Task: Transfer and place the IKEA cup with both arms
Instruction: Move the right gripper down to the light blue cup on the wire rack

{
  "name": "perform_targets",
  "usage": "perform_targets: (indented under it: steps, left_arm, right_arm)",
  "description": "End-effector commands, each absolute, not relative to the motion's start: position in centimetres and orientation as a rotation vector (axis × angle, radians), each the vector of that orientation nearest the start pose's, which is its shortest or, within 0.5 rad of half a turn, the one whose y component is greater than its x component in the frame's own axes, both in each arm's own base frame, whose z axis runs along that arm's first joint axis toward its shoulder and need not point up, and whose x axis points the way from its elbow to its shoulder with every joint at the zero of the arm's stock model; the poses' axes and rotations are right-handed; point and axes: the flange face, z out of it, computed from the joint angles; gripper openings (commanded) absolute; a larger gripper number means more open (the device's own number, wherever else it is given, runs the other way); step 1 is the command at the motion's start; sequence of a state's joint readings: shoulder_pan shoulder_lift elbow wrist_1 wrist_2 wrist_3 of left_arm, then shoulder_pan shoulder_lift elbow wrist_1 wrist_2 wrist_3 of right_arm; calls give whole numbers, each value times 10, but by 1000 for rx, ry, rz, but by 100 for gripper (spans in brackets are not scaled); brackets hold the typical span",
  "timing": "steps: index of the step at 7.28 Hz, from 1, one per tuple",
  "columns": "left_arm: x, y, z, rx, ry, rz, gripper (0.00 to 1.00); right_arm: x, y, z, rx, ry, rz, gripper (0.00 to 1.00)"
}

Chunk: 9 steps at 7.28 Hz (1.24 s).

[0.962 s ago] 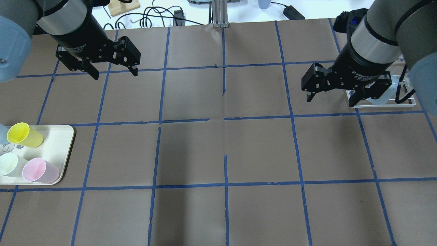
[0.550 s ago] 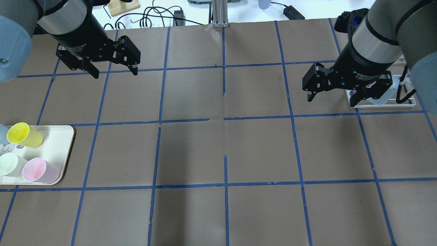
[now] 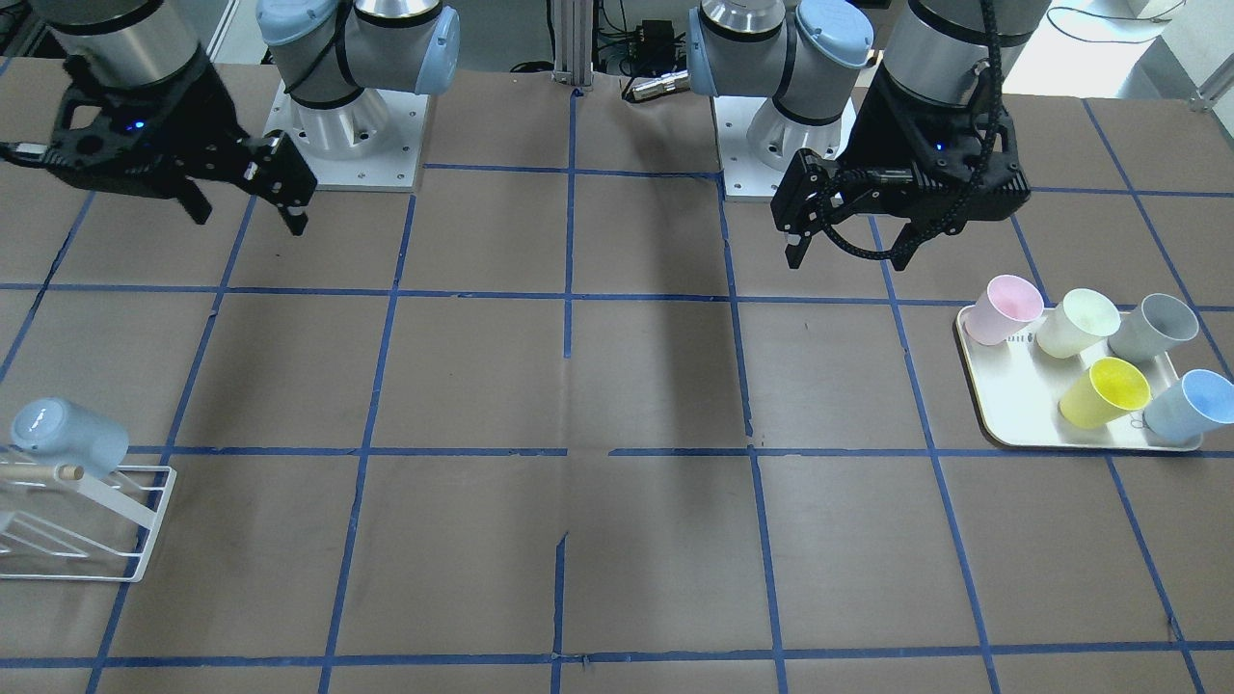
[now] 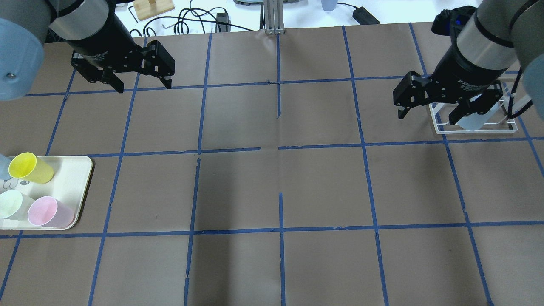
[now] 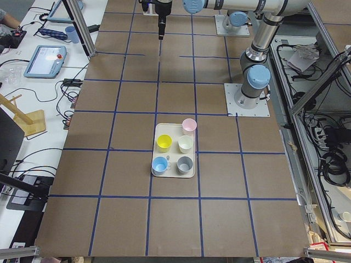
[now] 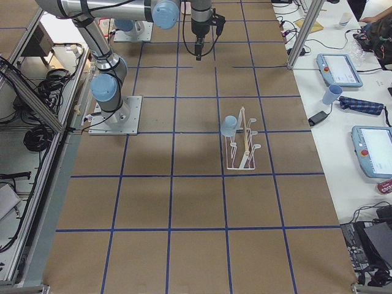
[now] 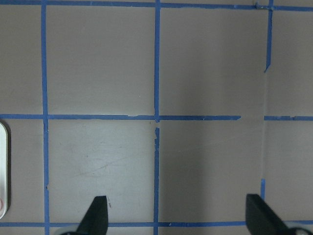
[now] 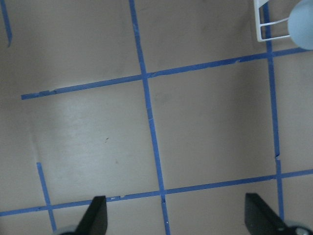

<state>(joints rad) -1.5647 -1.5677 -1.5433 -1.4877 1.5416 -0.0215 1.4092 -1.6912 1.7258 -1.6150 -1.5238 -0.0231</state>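
A pale-blue IKEA cup (image 3: 67, 436) hangs upside down on a peg of the white wire rack (image 3: 135, 525). It also shows in the overhead view (image 4: 471, 123) and at the right wrist view's top corner (image 8: 302, 24). A near-identical blue cup (image 3: 1191, 405) stands in the tray (image 3: 1003, 410). My right gripper (image 3: 249, 220) is open and empty, high above the table and apart from the rack. My left gripper (image 3: 848, 258) is open and empty, above the table near its base.
The cream tray (image 4: 80, 170) also holds yellow (image 4: 29, 167), pink (image 4: 49, 211), pale-green (image 4: 12, 204) and grey (image 3: 1152, 326) cups. Blue tape lines grid the brown table. Cables and tools lie beyond the far edge (image 4: 191, 19).
My right gripper has moved right and slightly back, still open; it now overlaps the rack in the overhead view. My left gripper has shifted slightly toward the far edge. The cups have not moved.
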Motion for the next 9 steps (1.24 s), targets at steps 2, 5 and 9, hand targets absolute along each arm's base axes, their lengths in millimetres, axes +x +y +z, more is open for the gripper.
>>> perform_targets:
  steps: [2,5,9]
  left_arm:
    - [-132,-502,513,-46,3166,-184,100]
    - [-132,-501,513,-43,3166,-187,100]
    - [-132,-501,514,-43,3165,-192,100]
  right_arm:
    - [-33,-483,446,44,3087,15,100]
    - [-85,-519,411,-206,3147,-58,100]
    - [-125,-549,359,-249,3140,-54,100]
